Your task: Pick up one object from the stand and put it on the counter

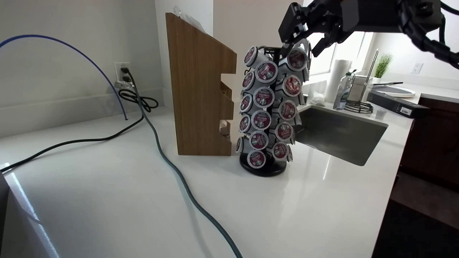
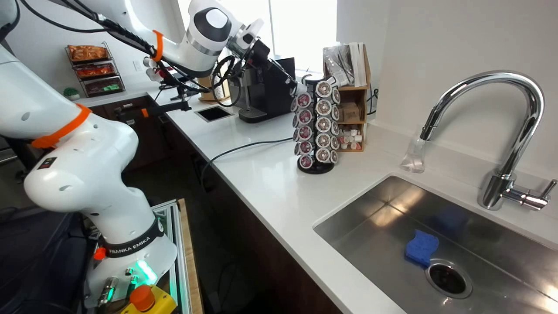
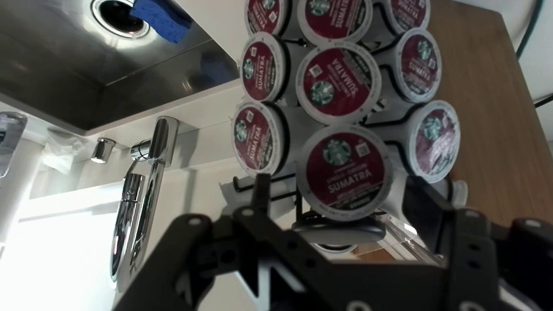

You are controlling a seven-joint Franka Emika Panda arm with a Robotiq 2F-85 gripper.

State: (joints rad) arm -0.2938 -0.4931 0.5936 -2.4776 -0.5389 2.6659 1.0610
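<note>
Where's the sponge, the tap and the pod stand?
Sponge (image 2: 422,246), in an exterior view: its top.
Tap (image 2: 522,138), in an exterior view: its neck.
Pod stand (image 1: 274,168), in an exterior view: black base.

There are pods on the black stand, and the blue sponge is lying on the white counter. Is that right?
Almost! The sponge isn't on the counter: it's in the sink, beside the drain. An exterior view shows this, and so does the wrist view. There are pods on the black stand, just as you said.
</note>
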